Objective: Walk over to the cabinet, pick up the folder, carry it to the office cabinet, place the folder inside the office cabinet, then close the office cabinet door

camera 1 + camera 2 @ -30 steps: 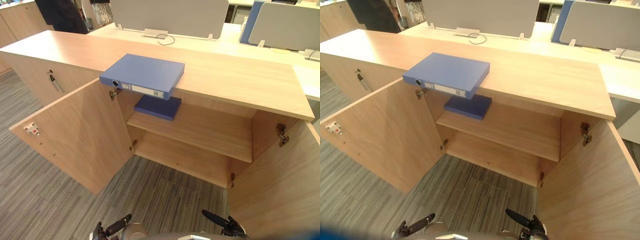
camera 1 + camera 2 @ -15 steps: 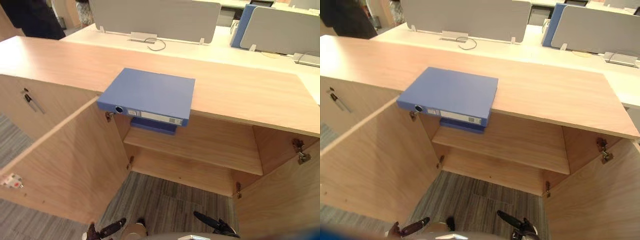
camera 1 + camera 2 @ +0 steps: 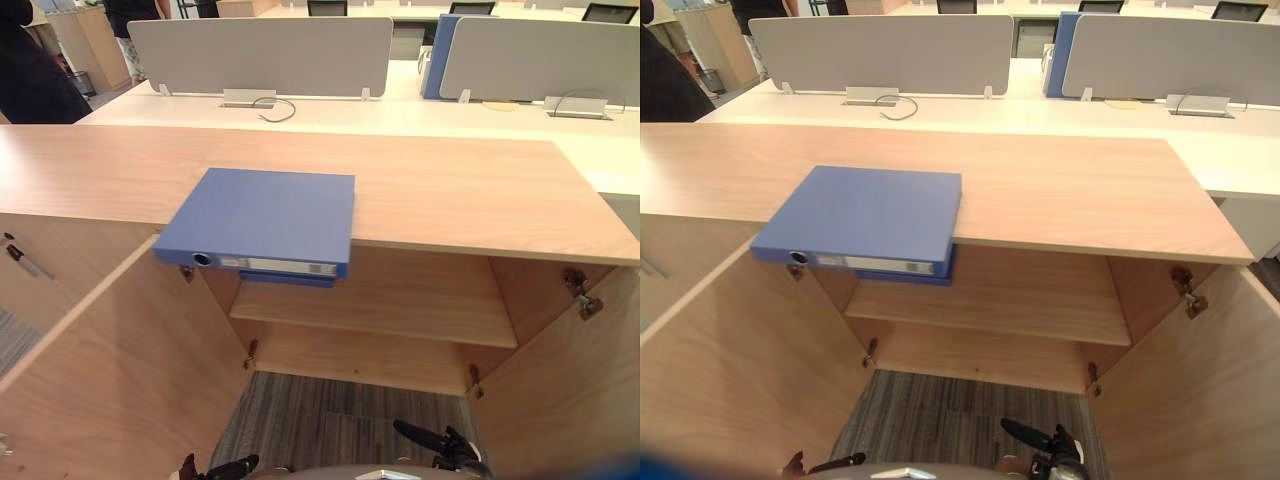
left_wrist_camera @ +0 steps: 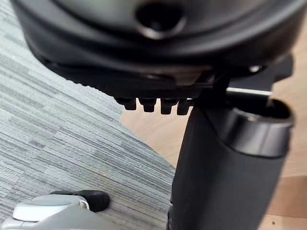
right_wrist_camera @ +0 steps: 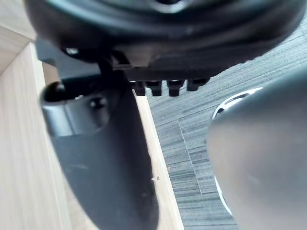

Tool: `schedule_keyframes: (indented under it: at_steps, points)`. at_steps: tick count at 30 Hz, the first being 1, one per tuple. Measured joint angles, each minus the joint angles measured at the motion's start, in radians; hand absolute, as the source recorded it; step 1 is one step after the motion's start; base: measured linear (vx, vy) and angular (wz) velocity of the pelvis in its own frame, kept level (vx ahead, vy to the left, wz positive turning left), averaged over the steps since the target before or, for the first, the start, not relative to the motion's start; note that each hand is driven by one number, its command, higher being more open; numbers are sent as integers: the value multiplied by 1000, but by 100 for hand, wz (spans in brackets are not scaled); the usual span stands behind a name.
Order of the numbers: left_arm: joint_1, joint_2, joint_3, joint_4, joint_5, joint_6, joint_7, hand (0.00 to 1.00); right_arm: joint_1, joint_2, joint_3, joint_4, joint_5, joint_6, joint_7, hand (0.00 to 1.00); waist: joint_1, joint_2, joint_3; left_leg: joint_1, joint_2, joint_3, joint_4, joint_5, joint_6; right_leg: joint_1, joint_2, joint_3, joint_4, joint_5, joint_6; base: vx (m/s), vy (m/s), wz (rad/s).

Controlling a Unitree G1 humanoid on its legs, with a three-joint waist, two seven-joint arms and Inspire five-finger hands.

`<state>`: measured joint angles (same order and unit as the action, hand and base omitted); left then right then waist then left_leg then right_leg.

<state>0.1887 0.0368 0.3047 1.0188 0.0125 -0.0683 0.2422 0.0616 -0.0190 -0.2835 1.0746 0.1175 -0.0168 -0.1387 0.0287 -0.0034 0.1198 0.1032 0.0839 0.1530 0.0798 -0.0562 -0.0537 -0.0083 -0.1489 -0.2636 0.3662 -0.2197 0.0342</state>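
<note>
A blue folder point(image 3: 260, 220) lies flat on the wooden cabinet top point(image 3: 470, 190), its spine end overhanging the front edge. Under it, on the cabinet's shelf point(image 3: 400, 310), the edge of a second blue folder point(image 3: 288, 280) peeks out. Both cabinet doors stand open, the left door point(image 3: 110, 370) and the right door point(image 3: 570, 390). My left hand point(image 3: 228, 466) and right hand point(image 3: 432, 440) hang low, well below and short of the folder, over the carpet. Each holds nothing, with straight thumb point(image 4: 225, 177) and relaxed fingers point(image 5: 165, 87).
Behind the cabinet is a white desk point(image 3: 400, 110) with grey divider panels point(image 3: 260, 55) and a cable. A person in dark clothes point(image 3: 35, 80) stands at the far left. A key point(image 3: 25, 262) hangs in the neighbouring closed door on the left. Striped grey carpet point(image 3: 340, 425) lies between the open doors.
The whole view has shifted: the camera has come closer and now faces the open cabinet squarely. The folder lies as before. Both hands stay low and hold nothing.
</note>
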Motion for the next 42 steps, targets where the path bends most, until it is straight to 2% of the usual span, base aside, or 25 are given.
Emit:
schedule_keyframes:
  at_steps: [2,3,4,5,6,7,9,11,12,13,14,17,21,26,32,36,38,42]
  points:
    - [1,-23,37,-16,0,-3,7,100,-1,-10,8,3,2,3,-1,100,6,14,-1,-21,56,-7,8,-7,-41,13,62,-18,-53,7,-17,129,-256,1]
    - [1,-25,40,-16,0,-3,12,100,-1,-10,10,4,2,4,-4,100,8,13,0,-33,70,-12,25,-14,-51,17,76,-24,-64,9,-20,146,-296,17]
    - [-8,-23,45,-18,1,-3,15,100,-2,-6,11,3,3,4,-11,100,8,9,7,-72,99,-34,100,-40,-74,33,100,-41,-88,10,-28,101,-189,18]
    - [-12,-21,50,-23,0,-2,16,100,-3,-4,13,3,3,4,-15,100,12,10,15,-97,112,-42,157,-55,-72,42,109,-46,-95,9,-33,102,-215,31]
    - [-20,-29,73,-49,-4,-1,15,100,-6,-1,15,-2,5,3,-18,100,13,4,37,-180,140,-68,331,-93,-53,64,129,-65,-107,8,-40,69,-178,27]
    - [-17,-38,88,-77,-26,-7,13,100,-7,0,25,-5,5,4,-23,100,24,-1,51,-265,165,-89,505,-100,-48,85,141,-74,-111,4,-53,62,-144,23]
    - [-8,-47,94,-99,-95,-20,-5,100,-3,0,31,-9,4,5,-26,100,37,-1,54,-323,181,-84,630,-123,-40,101,145,-80,-113,-1,-58,62,-37,0]
    - [-8,-54,89,-99,-178,-18,-29,100,0,-11,29,-20,3,6,-20,100,37,19,46,-312,170,-67,525,-106,-40,102,146,-77,-112,-10,-44,72,69,-10]
    - [-7,-61,85,-98,-214,-17,-42,100,0,-14,26,-18,2,7,-14,100,37,27,38,-295,163,-58,476,-117,-48,96,144,-73,-109,-13,-37,114,147,0]
    - [-2,-56,75,-99,-266,-17,-67,100,1,-13,18,-14,2,15,-8,100,32,16,26,-231,134,-49,337,-125,-54,86,123,-71,-109,-16,-27,130,150,6]
    - [-4,-37,58,-109,-308,-16,-88,100,0,3,12,-10,2,20,1,100,30,-16,22,-189,92,-29,230,-84,-38,79,88,-71,-111,-10,-15,128,135,8]
    - [29,-32,-6,-177,-391,-14,-125,100,8,13,-9,-11,0,30,26,100,23,-28,3,-121,31,-11,88,-20,-21,90,43,-67,-147,6,11,85,97,3]
    - [83,-48,-87,-332,-438,-13,-179,100,10,3,-7,-12,-3,35,47,100,22,-12,-13,-72,-4,-6,-33,38,-4,115,31,-69,-208,42,29,40,79,2]
    - [129,-57,-95,-525,-516,-14,-188,100,9,4,35,-12,-9,37,51,100,22,-10,-14,-34,-22,-5,-115,76,10,133,32,-70,-250,69,32,-6,32,0]
    - [206,-82,-126,-763,-478,-34,-125,100,11,-4,92,-22,-41,37,47,100,28,-10,-13,-16,-38,-27,-167,110,24,141,22,-94,-258,79,39,-45,21,12]
    - [240,-106,-125,-881,-344,-36,-79,100,30,-3,108,-50,-64,36,41,100,34,-8,-10,-14,-45,-61,-167,117,31,166,17,-131,-274,83,44,-44,-2,27]
    - [249,-122,-123,-959,-249,-35,-34,100,37,-3,109,-52,-78,37,39,100,55,-9,-11,-26,-46,-83,-167,119,30,170,17,-152,-276,83,44,-28,-13,29]
    - [277,-132,-118,-1075,-116,-35,39,100,41,-2,109,-48,-78,38,20,100,76,-16,-11,-38,-48,-103,-167,125,28,173,17,-174,-279,83,44,-4,-19,18]
